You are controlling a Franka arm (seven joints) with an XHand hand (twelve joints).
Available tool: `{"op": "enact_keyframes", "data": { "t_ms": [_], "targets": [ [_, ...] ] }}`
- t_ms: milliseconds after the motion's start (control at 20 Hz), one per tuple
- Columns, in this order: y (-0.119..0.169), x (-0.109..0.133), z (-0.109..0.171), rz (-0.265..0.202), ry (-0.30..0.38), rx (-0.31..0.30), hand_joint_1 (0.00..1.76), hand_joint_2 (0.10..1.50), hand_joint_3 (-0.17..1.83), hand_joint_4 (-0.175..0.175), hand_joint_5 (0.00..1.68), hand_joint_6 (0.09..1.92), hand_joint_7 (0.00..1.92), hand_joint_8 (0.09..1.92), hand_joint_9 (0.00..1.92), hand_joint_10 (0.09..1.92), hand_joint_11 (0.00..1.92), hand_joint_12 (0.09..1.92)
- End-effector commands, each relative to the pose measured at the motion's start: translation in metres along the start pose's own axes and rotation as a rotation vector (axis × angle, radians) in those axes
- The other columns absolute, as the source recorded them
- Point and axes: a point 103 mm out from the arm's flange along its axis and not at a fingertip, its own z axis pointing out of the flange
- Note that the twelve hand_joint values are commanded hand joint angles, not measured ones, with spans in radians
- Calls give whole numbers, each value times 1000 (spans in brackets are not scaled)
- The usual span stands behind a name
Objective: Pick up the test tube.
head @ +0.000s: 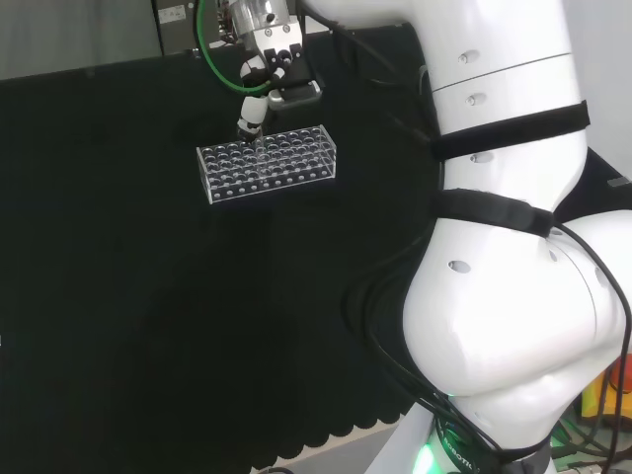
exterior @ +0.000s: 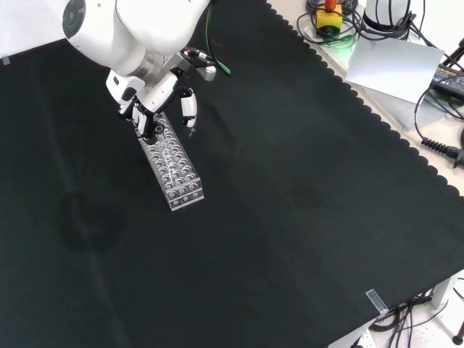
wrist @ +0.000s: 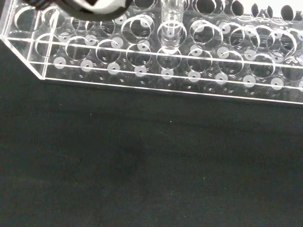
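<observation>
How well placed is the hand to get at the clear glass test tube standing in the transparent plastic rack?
Probably well placed. The hand hangs directly over the far end of the transparent plastic rack, and the clear glass test tube stands upright with empty holes around it, so nothing appears to block the fingers.

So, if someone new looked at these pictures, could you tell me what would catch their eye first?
Probably the arm's big white links at the right of the head view. Next, the clear rack of round holes on the black cloth, with the hand poised over its far end in the front view. Up close, the wrist view shows a clear test tube standing upright in one of the rack's holes.
</observation>
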Motion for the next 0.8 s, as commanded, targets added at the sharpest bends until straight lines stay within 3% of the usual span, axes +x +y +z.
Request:
{"op": "enact_keyframes", "data": {
  "t_ms": [50,500,600,700,800],
  "targets": [
    [7,8,0,13,-9,1,881,752,431,-125,561,670,890,858,640,763,93,1540],
    [15,28,7,-22,19,-71,1012,687,568,-148,818,656,1209,738,919,630,300,1453],
    [14,29,7,-20,30,-115,1051,676,599,-159,904,629,1298,671,1000,596,364,1430],
    [12,30,6,-14,41,-178,1133,805,409,-140,1090,671,1447,580,1154,546,470,1392],
    [10,29,5,1,81,-244,1185,835,334,-163,1217,594,1595,498,1341,472,616,1318]
  ]
}}
